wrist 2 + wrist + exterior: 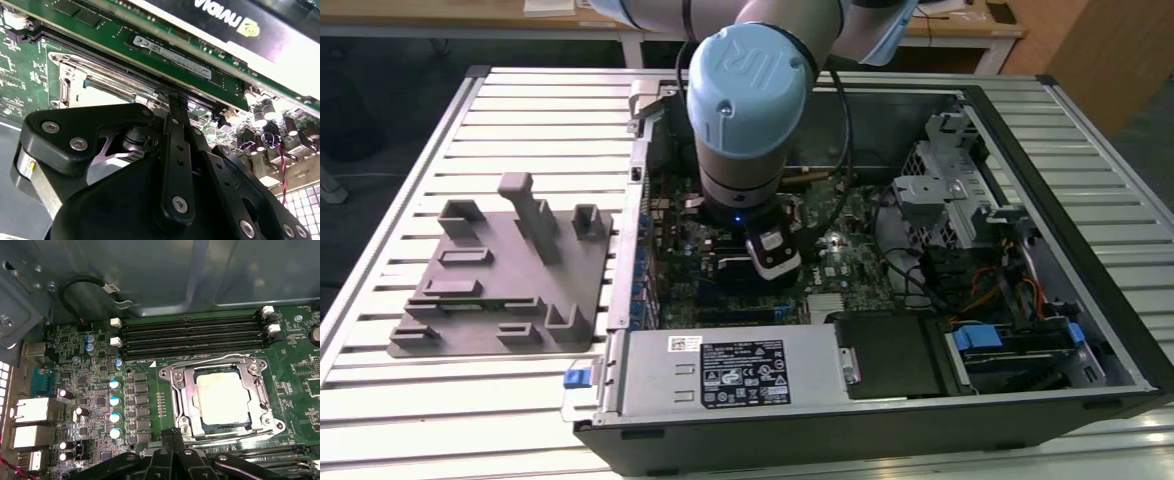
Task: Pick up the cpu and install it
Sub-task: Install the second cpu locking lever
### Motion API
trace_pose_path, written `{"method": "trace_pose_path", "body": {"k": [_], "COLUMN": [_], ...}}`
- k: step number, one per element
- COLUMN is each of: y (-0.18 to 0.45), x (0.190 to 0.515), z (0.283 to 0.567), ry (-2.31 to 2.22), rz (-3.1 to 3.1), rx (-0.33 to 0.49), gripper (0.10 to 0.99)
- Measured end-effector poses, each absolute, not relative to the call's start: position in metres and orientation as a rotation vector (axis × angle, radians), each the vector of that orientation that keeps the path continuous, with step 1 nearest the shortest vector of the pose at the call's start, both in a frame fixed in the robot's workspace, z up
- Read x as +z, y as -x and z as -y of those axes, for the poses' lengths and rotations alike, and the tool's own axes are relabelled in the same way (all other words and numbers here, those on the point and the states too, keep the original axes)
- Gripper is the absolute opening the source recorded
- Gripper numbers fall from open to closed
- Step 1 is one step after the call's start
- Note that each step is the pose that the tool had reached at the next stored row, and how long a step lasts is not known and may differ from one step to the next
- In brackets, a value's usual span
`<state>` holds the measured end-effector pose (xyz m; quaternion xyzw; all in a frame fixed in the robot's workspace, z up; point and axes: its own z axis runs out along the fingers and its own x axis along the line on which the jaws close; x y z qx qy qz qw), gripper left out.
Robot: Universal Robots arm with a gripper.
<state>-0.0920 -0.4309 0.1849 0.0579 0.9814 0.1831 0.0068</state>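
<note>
The cpu, a flat square chip with a pale silver top, lies inside the metal socket frame on the green motherboard; the frame's lid is closed. In the first wrist view my gripper hovers just beside the socket's edge, its two black fingers together and nothing between them. The second wrist view shows one finger from the side, with a pale part of the cpu beyond it. In the exterior view the arm's wrist stands over the middle of the motherboard and hides the socket.
Memory slots run along the socket's far side. A graphics card stands close to the gripper. The open computer case has a power supply and drive cage. A grey tray with upright blocks sits at the exterior view's left.
</note>
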Motion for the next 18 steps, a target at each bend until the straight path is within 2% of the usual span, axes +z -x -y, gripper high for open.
{"method": "trace_pose_path", "body": {"k": [18], "y": [0.0925], "x": [0.1872], "z": [0.4309], "ry": [-0.181], "rz": [-3.07], "rx": [0.573], "gripper": [0.106]}}
